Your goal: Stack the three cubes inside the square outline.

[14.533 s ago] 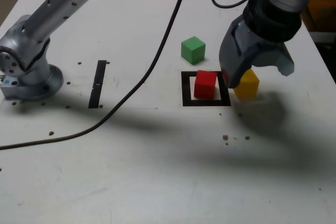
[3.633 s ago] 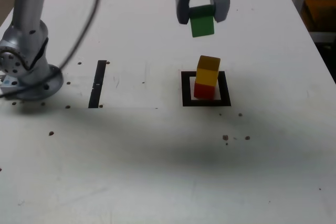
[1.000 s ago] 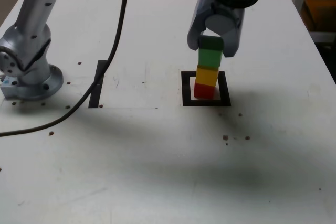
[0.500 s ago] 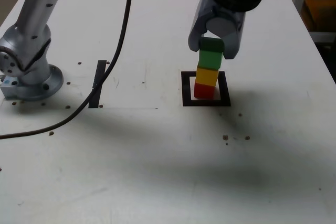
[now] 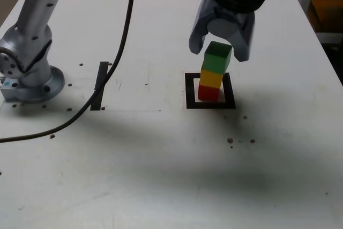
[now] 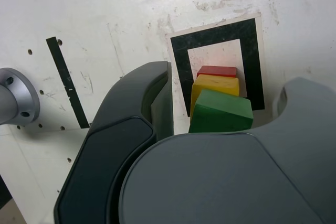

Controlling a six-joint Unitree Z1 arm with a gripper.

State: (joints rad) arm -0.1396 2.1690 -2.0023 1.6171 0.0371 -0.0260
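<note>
The green cube (image 5: 216, 64) sits on top of the yellow one (image 5: 211, 79), which stands on the red one (image 5: 208, 94), and the red one rests inside the square (image 5: 190, 90). The green one is turned a little out of line with the yellow, yet looks supported by it. A cube has no long axis to follow; the stack's own runs upright from the table (image 5: 161, 148). The one relation that matters is green between the fingers: the gripper (image 5: 220, 52) has its jaws apart, one on each side, and in the wrist view there is open space between the green cube and either finger. In the exterior view the finger on the right is the nearer, just beside the cube. Nothing appears clamped. There is only the one arm, reaching in from above the stack, so no choice of side arises. All three cubes are stacked, so the task looks all but done, with only the withdrawal left. I would back the gripper off along the line of its fingers, without sideways drift, since a brush from the nearer finger could twist the green cube further or topple it. Off to the exterior view's left lie the black strip (image 5: 99, 86) and the arm's base (image 5: 33, 85).
</note>
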